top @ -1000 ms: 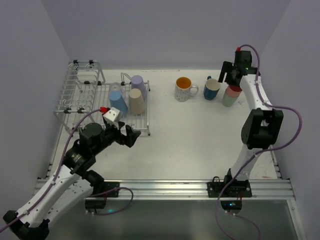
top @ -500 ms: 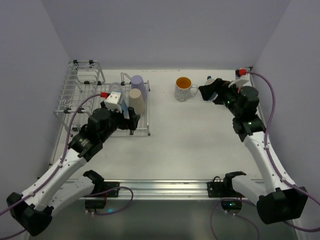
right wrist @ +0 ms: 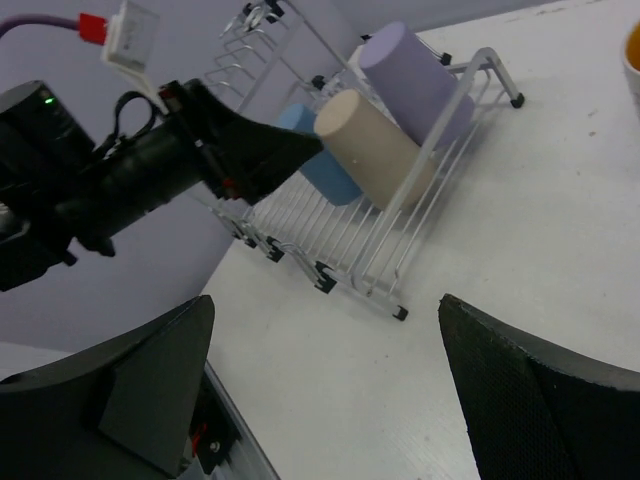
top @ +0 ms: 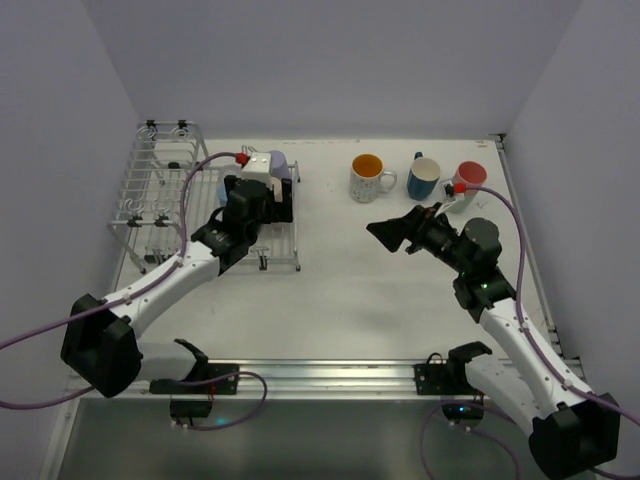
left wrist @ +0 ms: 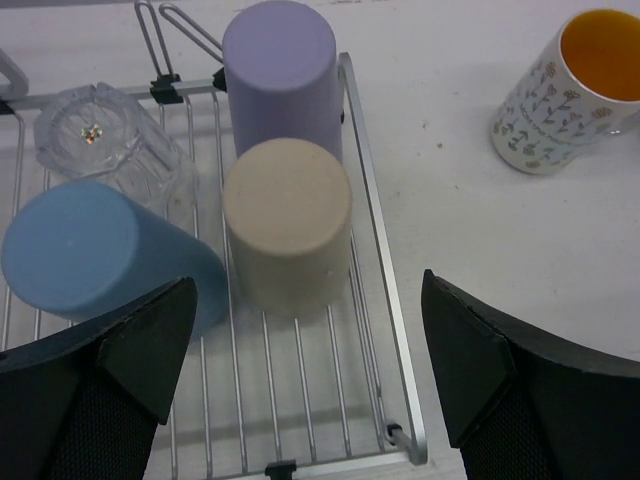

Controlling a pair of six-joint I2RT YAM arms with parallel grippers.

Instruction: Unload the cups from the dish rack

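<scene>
Three pastel tumblers sat base-up in the dish rack (left wrist: 399, 350). The lilac tumbler (left wrist: 280, 70) was at the far edge, the beige tumbler (left wrist: 288, 225) just in front of it, and the blue tumbler (left wrist: 95, 255) to the left, leaning harder. A clear glass (left wrist: 110, 145) stood behind the blue one. The left gripper (left wrist: 308, 300) hovered over the beige one with its fingers spread wide on either side, holding nothing. The right gripper (right wrist: 325, 305) was out over the bare table (top: 350, 290), also spread wide and empty, well apart from the rack.

These tumblers looked like thin plastic: light, stiff and smooth-walled, with a slight taper. A pinch across the body near the upturned base seemed the best hold. The taper and slick wall might let a cup squirt out of a hard squeeze, and because the beige cup had close neighbours, one finger had to slip between cups without nudging them.

From above, the left arm hid nearly everything on the rack and just parts of the tumblers showed. The left wrist view laid all the cups out plainly. The right wrist view showed them from the side, slanted against the wires. Only the overhead view took in what was already unloaded — the white mug (top: 368, 178), the dark blue mug (top: 424, 178) and a pink-rimmed cup (top: 468, 178) in a row along the far side of the table.
</scene>
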